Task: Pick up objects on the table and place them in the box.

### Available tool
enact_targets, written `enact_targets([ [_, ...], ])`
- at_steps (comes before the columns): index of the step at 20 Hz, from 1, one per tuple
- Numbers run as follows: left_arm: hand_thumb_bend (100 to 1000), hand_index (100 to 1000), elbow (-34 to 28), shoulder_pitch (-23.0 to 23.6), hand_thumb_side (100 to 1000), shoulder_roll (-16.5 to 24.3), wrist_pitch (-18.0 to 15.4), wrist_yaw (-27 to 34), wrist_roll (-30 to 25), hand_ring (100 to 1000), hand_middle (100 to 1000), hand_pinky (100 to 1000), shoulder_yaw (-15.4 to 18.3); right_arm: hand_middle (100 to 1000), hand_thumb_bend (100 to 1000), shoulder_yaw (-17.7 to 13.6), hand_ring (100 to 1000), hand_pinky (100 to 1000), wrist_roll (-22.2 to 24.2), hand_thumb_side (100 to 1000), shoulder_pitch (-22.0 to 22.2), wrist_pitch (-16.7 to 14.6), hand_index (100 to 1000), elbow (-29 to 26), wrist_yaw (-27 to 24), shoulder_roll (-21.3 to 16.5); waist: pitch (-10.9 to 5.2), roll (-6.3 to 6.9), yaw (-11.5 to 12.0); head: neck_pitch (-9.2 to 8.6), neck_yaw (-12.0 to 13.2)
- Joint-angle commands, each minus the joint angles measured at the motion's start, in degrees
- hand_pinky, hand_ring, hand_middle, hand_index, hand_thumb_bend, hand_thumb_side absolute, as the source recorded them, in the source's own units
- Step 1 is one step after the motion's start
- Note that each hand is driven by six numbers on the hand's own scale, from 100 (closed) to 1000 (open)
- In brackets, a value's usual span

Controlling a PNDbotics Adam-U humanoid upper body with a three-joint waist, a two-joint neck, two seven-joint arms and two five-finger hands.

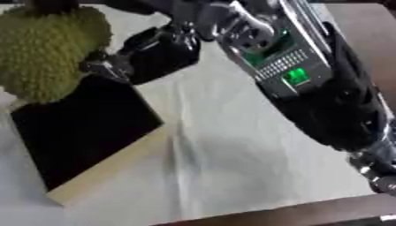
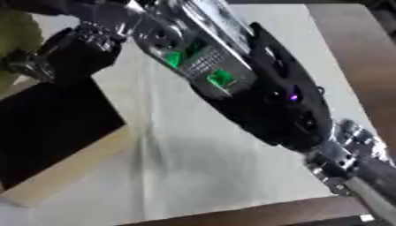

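Note:
A big spiky green fruit (image 1: 46, 48) hangs at the upper left, over the far corner of the box and hiding that corner. The box (image 1: 108, 170) has a black inside and a pale wooden rim and lies askew at the left. My right hand (image 1: 154, 50) presses against the fruit's right side, its fingers (image 1: 100, 68) curled onto it just above the box's far edge. Its forearm (image 1: 309, 75), with green lights, crosses from the lower right. What the box holds stays dark. The left hand only just shows, at the top edge above the fruit.
A creased white cloth (image 1: 232, 167) covers the table. The table's brown front edge (image 1: 309, 214) runs along the bottom right, and a brown strip (image 2: 348, 39) shows past the cloth on the right.

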Motion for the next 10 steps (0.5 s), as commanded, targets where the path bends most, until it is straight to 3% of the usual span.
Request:
enact_targets([
  [1, 990, 766, -0.85, -0.02, 843, 1.77, 0.07, -0.26, 0.26, 692, 710, 593, 0.79, 444, 100, 0.62, 589, 806, 1.60, 100, -0.07, 0.47, 495, -1.10, 1.24, 0.54, -1.34, -0.45, 0.25, 0.21, 0.05],
  [10, 993, 765, -0.85, 0.11, 844, 1.52, -0.10, -0.50, 0.21, 690, 709, 592, 0.78, 452, 100, 4.46, 593, 807, 3.82, 100, 1.20, -1.43, 503, 4.28, 5.79, 3.63, -0.80, -0.47, 0.67, 0.71, -1.05],
])
